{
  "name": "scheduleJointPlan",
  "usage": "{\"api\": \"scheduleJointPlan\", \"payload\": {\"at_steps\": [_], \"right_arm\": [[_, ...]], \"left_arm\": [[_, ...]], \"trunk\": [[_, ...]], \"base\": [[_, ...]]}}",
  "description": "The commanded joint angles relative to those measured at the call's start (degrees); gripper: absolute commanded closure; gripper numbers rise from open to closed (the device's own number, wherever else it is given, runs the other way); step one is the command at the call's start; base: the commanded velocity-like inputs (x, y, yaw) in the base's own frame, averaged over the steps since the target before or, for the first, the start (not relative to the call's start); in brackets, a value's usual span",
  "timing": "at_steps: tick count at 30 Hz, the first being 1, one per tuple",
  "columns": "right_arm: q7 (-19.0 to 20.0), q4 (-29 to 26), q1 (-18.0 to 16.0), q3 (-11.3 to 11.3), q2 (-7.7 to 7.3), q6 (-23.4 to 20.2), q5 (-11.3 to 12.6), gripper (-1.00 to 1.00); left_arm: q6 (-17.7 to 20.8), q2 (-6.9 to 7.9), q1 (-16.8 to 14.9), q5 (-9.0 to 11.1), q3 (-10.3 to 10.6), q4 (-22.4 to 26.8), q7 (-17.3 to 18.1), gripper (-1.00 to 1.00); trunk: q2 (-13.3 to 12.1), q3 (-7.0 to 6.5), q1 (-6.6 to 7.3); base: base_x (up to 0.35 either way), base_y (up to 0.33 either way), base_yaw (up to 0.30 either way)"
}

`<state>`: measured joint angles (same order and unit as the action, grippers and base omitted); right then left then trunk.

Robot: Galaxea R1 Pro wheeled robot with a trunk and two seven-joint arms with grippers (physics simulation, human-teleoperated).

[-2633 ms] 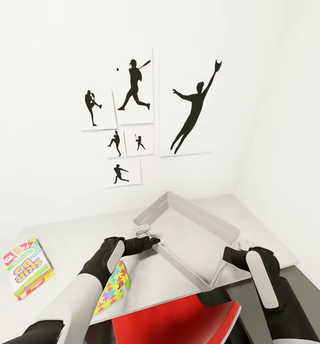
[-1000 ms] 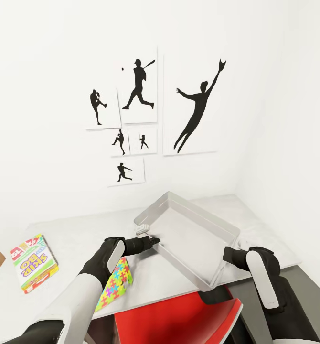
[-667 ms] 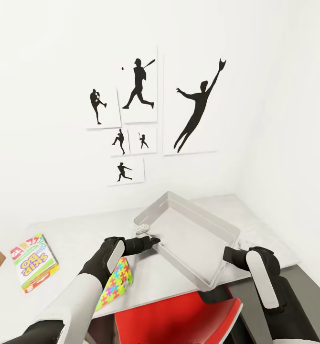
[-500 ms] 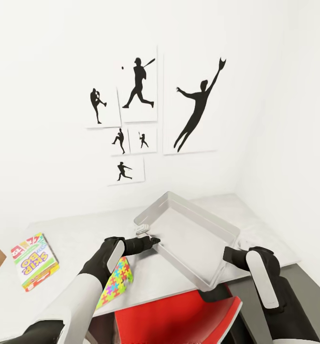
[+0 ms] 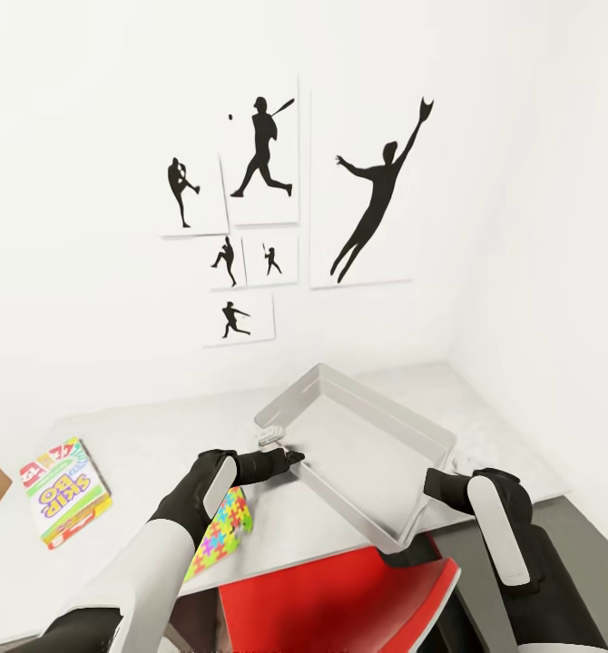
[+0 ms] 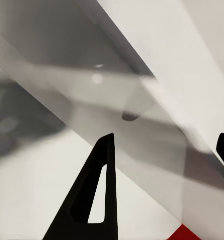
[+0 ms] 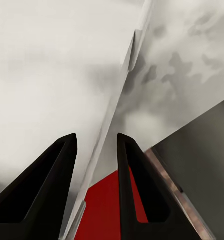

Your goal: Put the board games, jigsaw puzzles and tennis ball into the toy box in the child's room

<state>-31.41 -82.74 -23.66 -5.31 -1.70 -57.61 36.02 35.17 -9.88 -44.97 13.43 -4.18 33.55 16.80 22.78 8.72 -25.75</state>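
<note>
Head view: toy box (image 5: 358, 449) tilted, near edge overhanging table (image 5: 141, 435). Left gripper (image 5: 284, 453) at its left rim, right gripper (image 5: 431, 490) at near corner. Board game (image 5: 63, 490), jigsaw puzzle (image 5: 215, 537) lie outside box.

Left wrist view: fingers (image 6: 89, 200) spread around box rim (image 6: 157, 145).

Right wrist view: fingers (image 7: 46, 185) apart on either side of box wall (image 7: 112, 125).

Judgement: box stiff, light, smooth; rim is best hold.

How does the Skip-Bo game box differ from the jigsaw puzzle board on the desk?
The board game is a thick box with a cartoon cover and printed lettering; the jigsaw puzzle is a thin board patterned with many-coloured interlocking pieces. The board game lies fully in view near the table's left end; the jigsaw puzzle is partly hidden under the left arm, near the front edge. Both lie flat on the light grey table, outside the toy box.
</note>
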Motion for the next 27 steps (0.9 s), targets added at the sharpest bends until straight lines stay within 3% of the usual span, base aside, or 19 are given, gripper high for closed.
{"api": "scheduleJointPlan", "payload": {"at_steps": [1, 11, 27], "right_arm": [[-0.5, -0.1, -0.1, 2.0, 0.01, 0.5, 2.6, 1.0], [-0.5, -0.1, -0.1, 2.0, -0.01, 0.5, 2.6, 1.0], [-0.5, -0.1, -0.1, 2.0, 0.0, 0.5, 2.6, 1.0]], "left_arm": [[0.7, -0.11, 0.0, 0.6, 0.1, -0.1, 0.0, 1.0], [0.7, -0.11, 0.0, 0.6, 0.1, -0.1, 0.0, 1.0], [0.7, -0.11, 0.0, 0.6, 0.1, -0.1, 0.0, 1.0]], "trunk": [[0.1, 0.21, -0.03], [0.1, 1.1, -0.03], [0.1, 1.23, -0.03]], "base": [[0.0, 0.0, 0.0], [0.0, 0.0, 0.0], [0.0, 0.0, 0.0]]}}
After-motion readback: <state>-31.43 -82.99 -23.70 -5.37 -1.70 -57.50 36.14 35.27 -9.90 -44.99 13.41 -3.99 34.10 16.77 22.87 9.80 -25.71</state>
